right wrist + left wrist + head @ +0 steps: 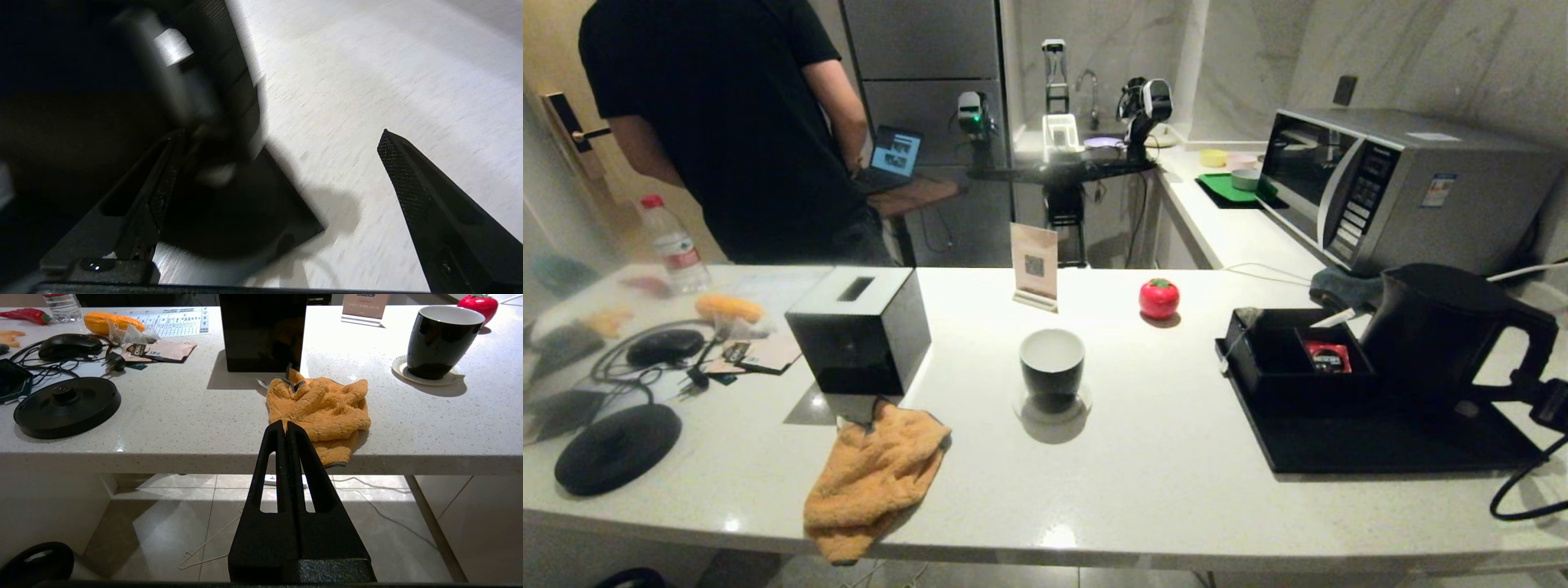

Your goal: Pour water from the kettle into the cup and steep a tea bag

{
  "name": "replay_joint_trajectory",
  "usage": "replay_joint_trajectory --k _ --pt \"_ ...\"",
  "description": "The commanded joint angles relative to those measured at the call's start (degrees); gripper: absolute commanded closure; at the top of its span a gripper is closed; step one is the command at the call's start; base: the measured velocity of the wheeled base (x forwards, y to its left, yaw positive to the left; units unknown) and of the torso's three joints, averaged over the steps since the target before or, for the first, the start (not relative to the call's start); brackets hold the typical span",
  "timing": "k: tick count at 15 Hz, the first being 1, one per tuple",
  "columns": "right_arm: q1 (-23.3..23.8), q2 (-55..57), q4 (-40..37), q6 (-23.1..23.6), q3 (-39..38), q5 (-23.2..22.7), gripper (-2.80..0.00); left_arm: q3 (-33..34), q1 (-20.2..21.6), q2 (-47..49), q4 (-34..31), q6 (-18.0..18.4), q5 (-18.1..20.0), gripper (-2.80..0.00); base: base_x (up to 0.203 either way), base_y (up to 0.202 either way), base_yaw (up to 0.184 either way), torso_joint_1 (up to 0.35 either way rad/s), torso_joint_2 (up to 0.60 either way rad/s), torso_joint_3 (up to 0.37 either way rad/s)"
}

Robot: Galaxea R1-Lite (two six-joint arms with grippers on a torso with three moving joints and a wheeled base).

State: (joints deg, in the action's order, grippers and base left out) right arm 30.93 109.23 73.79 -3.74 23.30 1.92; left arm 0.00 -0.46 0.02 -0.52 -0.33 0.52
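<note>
across the whole lower frame of the head view runs a white speckled counter. at upper right on it sits a silver microwave. lower right lies a black tray, and on it stands the kettle, upright, handle toward the right edge, with a black compartment box just beside it holding a red packet. left of centre stands a black tissue box, an orange cloth crumpled below it at the counter edge. at lower left lies the round black kettle base. in the centre the cup stands upright on a small coaster, well apart from the kettle. a red tomato-shaped object sits above and right of it. the right gripper is spread wide, grasping nothing, over the tray corner. the left gripper is clenched, empty, held level in front of the counter edge.
</note>
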Motion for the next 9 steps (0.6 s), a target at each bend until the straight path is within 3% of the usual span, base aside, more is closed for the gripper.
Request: replay_joint_trajectory --k 1,9 --pt "0.0 4.1 1.0 0.3 2.6 1.2 -2.80 0.0 0.0 0.0 0.0 0.0 0.0 0.00 0.000 0.000 0.000 0.000 0.00 0.000" --pt "0.0 8.3 3.9 0.6 7.7 1.3 -2.80 0.0 0.0 0.0 0.0 0.0 -0.1 0.00 0.000 0.000 0.000 0.000 0.00 0.000"
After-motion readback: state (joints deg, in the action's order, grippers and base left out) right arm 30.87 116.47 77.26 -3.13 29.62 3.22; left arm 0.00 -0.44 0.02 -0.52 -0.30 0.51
